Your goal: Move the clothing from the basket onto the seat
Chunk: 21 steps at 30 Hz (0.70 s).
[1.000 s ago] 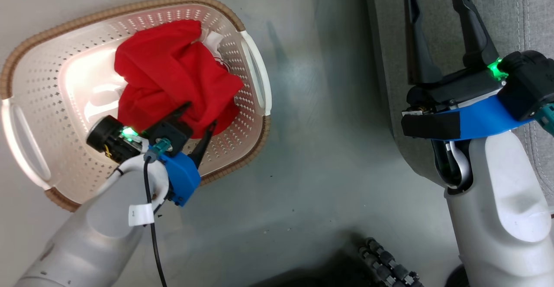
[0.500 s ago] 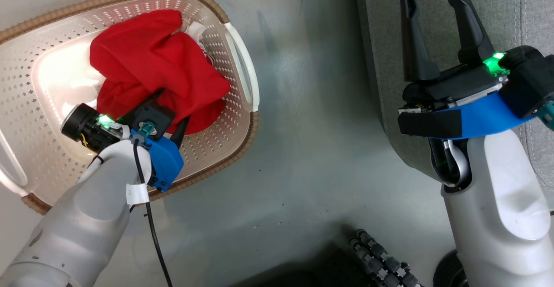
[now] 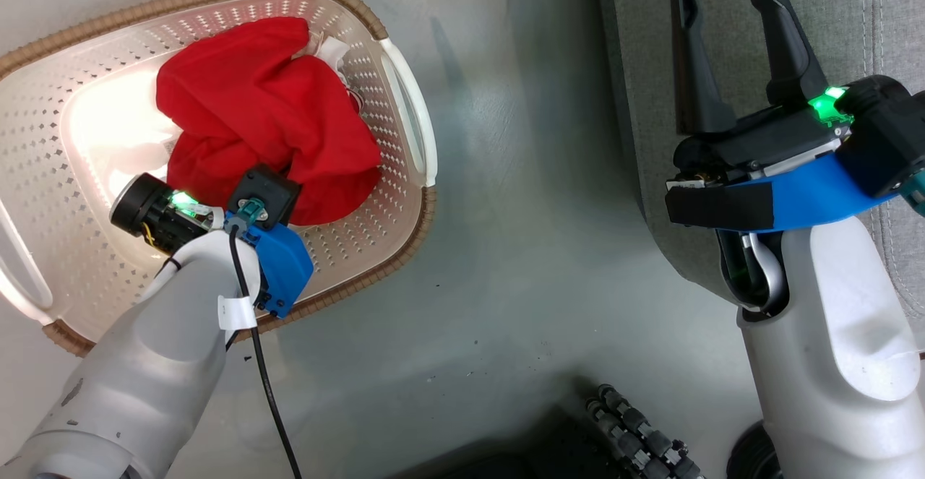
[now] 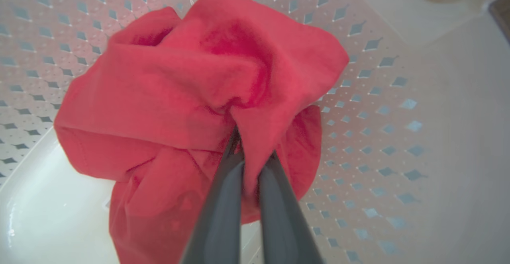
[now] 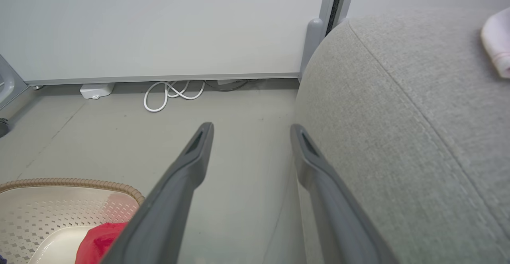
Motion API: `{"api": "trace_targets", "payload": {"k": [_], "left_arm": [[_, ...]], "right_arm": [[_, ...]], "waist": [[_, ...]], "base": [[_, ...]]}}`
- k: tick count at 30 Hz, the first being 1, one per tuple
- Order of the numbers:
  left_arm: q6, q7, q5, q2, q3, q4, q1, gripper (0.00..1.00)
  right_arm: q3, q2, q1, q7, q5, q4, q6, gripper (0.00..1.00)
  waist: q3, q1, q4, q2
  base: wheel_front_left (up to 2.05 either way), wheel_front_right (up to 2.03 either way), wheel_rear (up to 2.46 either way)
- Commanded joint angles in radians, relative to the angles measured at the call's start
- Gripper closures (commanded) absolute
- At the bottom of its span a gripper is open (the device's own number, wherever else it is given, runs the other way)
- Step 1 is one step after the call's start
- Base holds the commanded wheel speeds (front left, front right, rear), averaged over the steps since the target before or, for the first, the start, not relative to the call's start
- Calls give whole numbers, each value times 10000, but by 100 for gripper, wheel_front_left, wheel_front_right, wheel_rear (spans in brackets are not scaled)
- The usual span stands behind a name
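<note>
My left gripper (image 4: 249,148) jaws clench a thin clothing (image 4: 191,88) fold; it could slip when lifted. Right gripper (image 5: 251,128) open.

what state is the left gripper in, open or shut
Shut on the clothing: the left gripper pinches a fold of red cloth, jaws nearly touching, inside the basket.

Head view: even overhead light, basket (image 3: 94,114) bottom blown out toward its left end, soft sheen on floor (image 3: 506,197), dark shadow at bottom edge. Left wrist view: soft focus, clothing (image 4: 191,81) slightly blurred, right side washed out. Right wrist view: flat diffuse light, sharp.
</note>
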Motion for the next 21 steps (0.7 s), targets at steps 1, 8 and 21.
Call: {"api": "trace_targets", "payload": {"k": [1,8,21], "left_arm": [[-39,-35,-9,-3,-21,15,-179,100],[-81,-47,-114,-40,51,-65,-187,100],[63,-50,-220,-187,572,-888,391,100]], "right_arm": [[-30,19,-92,-41,-46,-30,1,0],[-79,19,-67,-41,-160,-5,1,0],[-272,18,204,-40,-496,199,1,0]], "waist": [[-11,0,7,1],[-99,0,71,1],[-1098,0,635,1]], "base": [[0,0,0],[0,0,0],[0,0,0]]}}
